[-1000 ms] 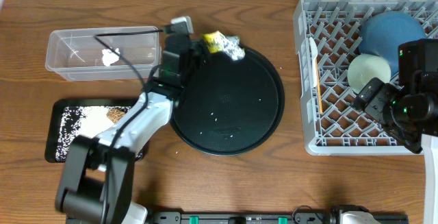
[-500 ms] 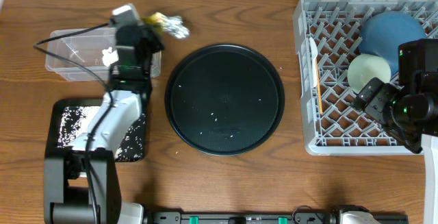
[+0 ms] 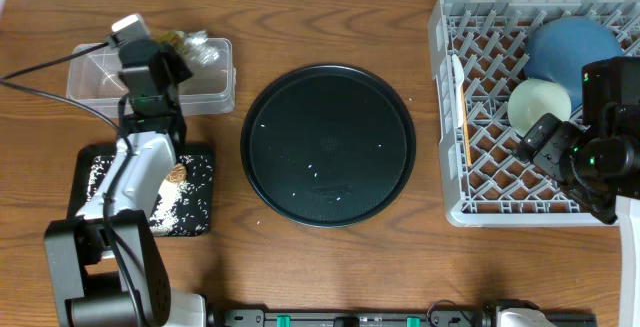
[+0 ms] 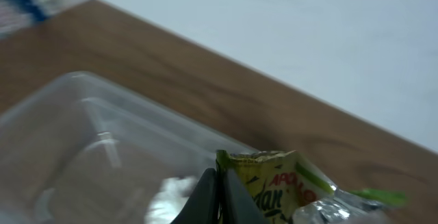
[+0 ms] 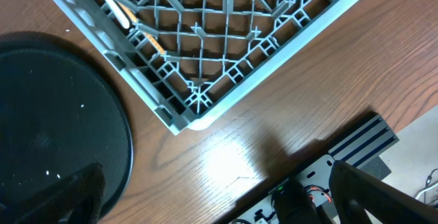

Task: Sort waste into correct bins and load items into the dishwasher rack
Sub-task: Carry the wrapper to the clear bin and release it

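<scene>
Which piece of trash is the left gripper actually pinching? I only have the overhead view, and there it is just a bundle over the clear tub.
Observer: The left wrist view shows the left gripper shut on the yellow wrapper. The foil sits right beside the wrapper.
Operator: Is anything in the tub under it? The arm blocks my view.
Observer: Yes. A blurred white scrap lies inside the tub.
Operator: And the right gripper?
Observer: In the right wrist view the right gripper has its fingers wide apart with nothing between them. It is looking down past the corner of the rack.
</scene>
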You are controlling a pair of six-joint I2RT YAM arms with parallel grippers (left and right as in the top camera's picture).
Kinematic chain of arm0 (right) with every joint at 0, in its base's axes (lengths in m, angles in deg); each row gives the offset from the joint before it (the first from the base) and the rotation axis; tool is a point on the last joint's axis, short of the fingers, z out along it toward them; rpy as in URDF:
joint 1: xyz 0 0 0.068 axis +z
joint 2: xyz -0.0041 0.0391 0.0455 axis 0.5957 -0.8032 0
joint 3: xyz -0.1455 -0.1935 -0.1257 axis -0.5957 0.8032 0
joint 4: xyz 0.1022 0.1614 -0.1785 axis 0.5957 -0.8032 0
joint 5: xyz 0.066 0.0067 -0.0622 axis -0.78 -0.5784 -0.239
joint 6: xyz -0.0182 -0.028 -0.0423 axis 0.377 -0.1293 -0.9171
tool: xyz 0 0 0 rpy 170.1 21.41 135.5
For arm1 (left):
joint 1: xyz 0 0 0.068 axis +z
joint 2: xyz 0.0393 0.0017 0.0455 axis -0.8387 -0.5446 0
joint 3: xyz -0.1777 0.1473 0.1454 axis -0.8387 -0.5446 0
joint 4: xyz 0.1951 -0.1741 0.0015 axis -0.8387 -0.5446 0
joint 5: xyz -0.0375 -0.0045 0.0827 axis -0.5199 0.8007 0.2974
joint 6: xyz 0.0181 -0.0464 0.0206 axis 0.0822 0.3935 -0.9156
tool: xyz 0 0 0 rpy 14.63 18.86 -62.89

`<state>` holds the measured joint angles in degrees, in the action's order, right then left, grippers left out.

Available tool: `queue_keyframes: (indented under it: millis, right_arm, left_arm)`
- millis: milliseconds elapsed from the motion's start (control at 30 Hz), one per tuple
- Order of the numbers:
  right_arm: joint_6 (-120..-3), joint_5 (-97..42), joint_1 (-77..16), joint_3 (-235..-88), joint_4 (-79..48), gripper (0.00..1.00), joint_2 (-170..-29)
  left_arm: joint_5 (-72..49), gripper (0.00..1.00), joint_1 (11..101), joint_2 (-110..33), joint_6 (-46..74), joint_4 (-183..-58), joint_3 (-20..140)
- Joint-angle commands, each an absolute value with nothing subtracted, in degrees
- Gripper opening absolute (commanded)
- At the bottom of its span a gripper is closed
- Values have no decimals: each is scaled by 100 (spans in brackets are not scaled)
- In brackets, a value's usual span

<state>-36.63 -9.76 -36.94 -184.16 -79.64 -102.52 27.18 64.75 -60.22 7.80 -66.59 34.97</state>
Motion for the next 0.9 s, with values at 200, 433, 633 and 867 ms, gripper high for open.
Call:
queue_keyframes:
  millis: [200, 433, 633, 867]
  right_arm:
    - [-3573, -957, -3733, -18416, -7973, 99, -10237]
    - [-3573, -957, -3733, -18416, -7973, 99, -10237]
    - [-3573, -957, -3733, -18414, -7975, 99, -10237]
    - [-3573, -957, -3733, -18416, -7973, 99, -10237]
  left_arm:
    - [2995, 98, 6764, -6098, 627, -6762, 3487]
    - [2895, 98, 6694, -5963, 627, -7216, 3487]
    - [2888, 98, 6676, -5080, 1053, -7708, 3487]
    - [1797, 98, 6678, -3537, 1174, -8853, 3487]
